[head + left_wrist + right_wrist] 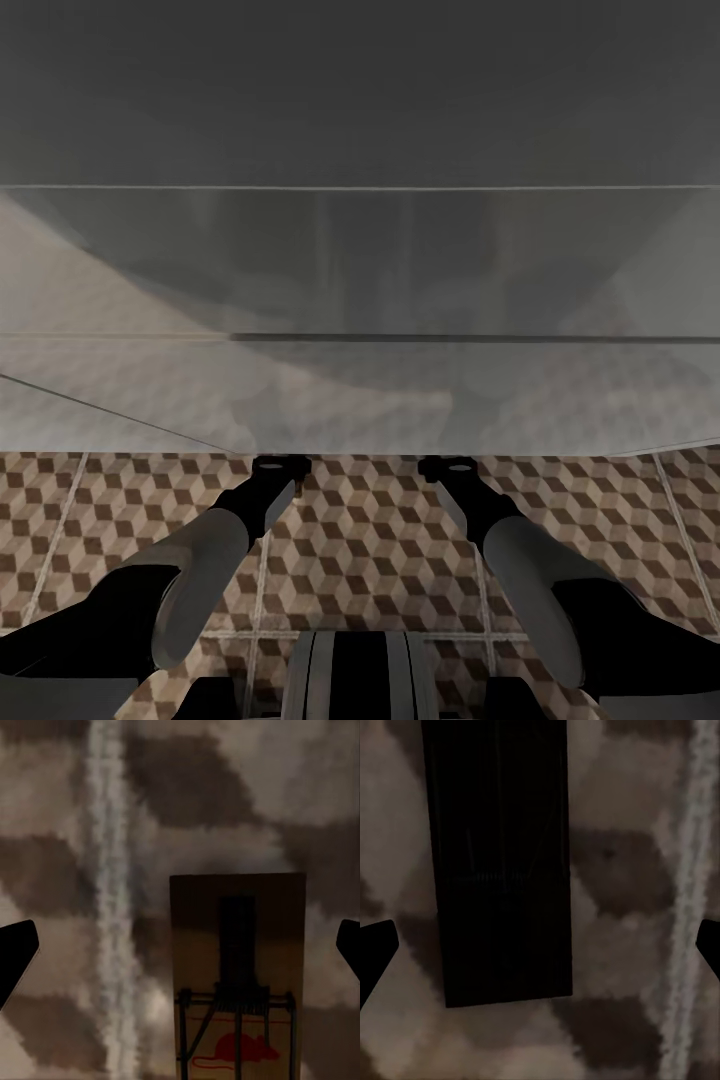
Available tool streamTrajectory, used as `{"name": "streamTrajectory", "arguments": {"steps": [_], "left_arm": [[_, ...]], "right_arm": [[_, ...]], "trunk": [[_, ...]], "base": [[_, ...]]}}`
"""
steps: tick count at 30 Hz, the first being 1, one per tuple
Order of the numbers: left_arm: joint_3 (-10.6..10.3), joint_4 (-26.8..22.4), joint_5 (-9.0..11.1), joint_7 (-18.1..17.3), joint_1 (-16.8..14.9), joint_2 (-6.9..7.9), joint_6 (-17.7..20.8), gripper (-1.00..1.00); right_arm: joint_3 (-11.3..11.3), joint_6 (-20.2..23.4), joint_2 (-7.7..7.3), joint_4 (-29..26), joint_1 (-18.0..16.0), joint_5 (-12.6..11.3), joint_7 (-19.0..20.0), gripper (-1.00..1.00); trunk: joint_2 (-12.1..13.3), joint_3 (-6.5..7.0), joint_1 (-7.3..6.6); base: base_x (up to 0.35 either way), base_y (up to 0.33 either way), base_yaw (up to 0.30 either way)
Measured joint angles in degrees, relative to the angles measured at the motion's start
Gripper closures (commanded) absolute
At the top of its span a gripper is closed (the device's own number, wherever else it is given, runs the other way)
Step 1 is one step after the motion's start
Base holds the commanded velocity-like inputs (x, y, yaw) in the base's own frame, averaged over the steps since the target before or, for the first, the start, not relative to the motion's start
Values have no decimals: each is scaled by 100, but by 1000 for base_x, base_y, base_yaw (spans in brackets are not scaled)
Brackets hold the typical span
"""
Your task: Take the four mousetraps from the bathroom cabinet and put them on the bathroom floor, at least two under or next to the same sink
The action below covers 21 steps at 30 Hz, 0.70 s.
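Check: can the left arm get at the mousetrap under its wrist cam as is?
Probably yes. The mousetrap lies flat on the bathroom floor between the left tool's wide-open fingertips, nothing over it. It sits off-centre toward one finger, so a small sideways shift may help.

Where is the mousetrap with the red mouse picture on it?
In the left wrist view, the mousetrap lies flat on the cube-patterned bathroom floor, between the open fingers of the left gripper and beside a pale grout line.
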Motion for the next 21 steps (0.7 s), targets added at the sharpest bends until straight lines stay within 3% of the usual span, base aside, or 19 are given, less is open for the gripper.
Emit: {"name": "streamTrajectory", "arguments": {"steps": [9,21], "left_arm": [[-27,-5,-28,-8,0,2,-109,-100],[-32,-11,-58,-24,0,-7,-121,-100]], "right_arm": [[8,-4,4,0,2,5,26,-100],[12,-17,8,-3,0,6,51,-100]], "trunk": [[0,0,1],[0,0,3]], "base": [[-68,0,0],[-291,0,0]]}}
